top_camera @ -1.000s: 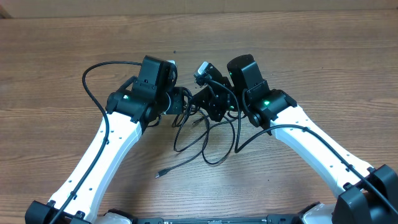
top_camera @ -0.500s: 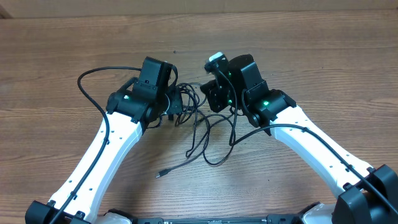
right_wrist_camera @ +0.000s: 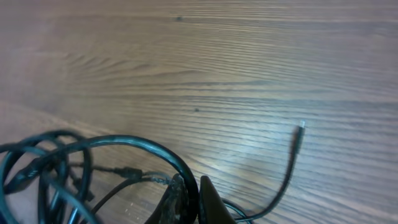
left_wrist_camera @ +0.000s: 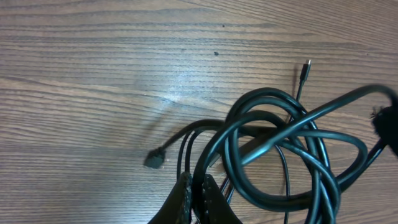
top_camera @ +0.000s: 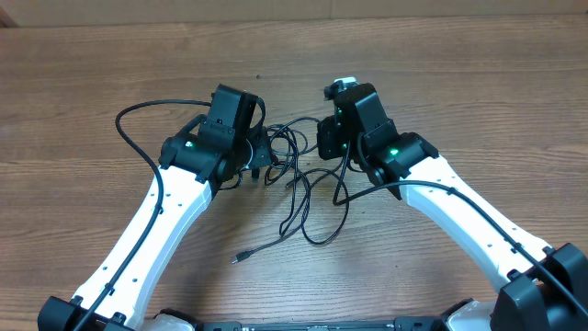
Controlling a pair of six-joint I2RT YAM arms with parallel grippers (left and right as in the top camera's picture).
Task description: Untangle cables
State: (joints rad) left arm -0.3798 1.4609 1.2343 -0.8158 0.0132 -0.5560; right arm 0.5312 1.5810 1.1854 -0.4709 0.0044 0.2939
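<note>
Tangled thin black cables strung crosswise above brown wood-grain surface, loops trailing down, slim plug tip aimed lower-left. Left end effector pressed together on strands; right end effector pinching a loop.

I find no text, label, brand or number that I can read in any of my three views, neither on the cables nor on the bench.
</note>
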